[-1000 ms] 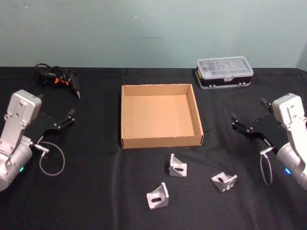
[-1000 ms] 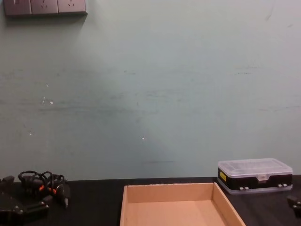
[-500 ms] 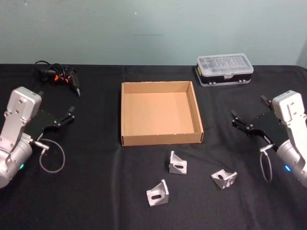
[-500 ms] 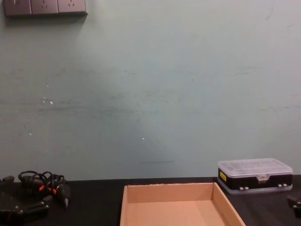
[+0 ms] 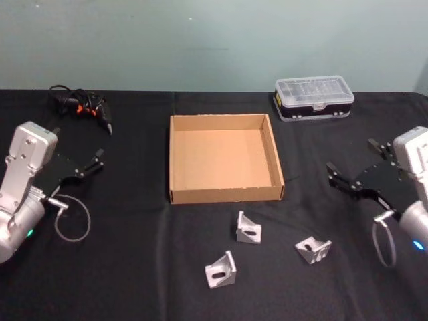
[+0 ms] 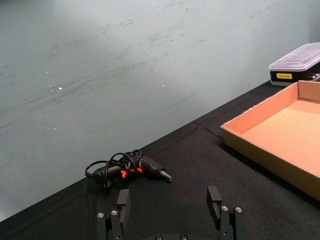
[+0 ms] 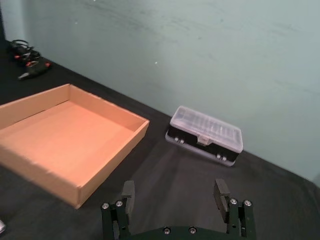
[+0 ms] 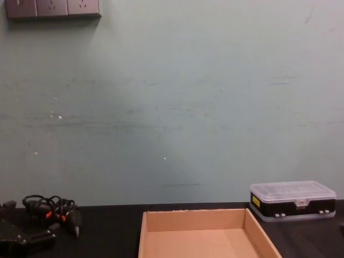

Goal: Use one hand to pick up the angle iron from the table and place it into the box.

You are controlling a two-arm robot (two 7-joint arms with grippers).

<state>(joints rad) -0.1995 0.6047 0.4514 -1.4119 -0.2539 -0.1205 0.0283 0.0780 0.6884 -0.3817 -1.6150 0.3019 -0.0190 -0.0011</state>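
Three silver angle irons lie on the black table [image 5: 134, 267] in front of the box: one in the middle [image 5: 248, 228], one nearer the front [image 5: 220, 270], one to the right [image 5: 313, 250]. The brown cardboard box [image 5: 225, 194] stands empty at the table's centre; its walls also show as the box [image 7: 75, 187] and the box [image 8: 194, 219]. My right gripper [image 5: 351, 155] hovers open at the table's right side, to the right of the box and beyond the right angle iron, nothing between its fingers [image 7: 128, 191]. My left gripper [image 5: 78, 146] stays open at the far left, with empty fingers [image 6: 123, 198].
A clear-lidded plastic case [image 5: 313, 97] sits at the back right, beyond the box. A black tool with a coiled cable and orange marks [image 5: 80, 107] lies at the back left. A cable loop [image 5: 72, 224] hangs from my left arm. Wall sockets [image 8: 52, 7] sit high on the wall.
My right gripper has drifted to the right, away from the box, and slightly nearer. The left gripper and the angle irons have stayed put.
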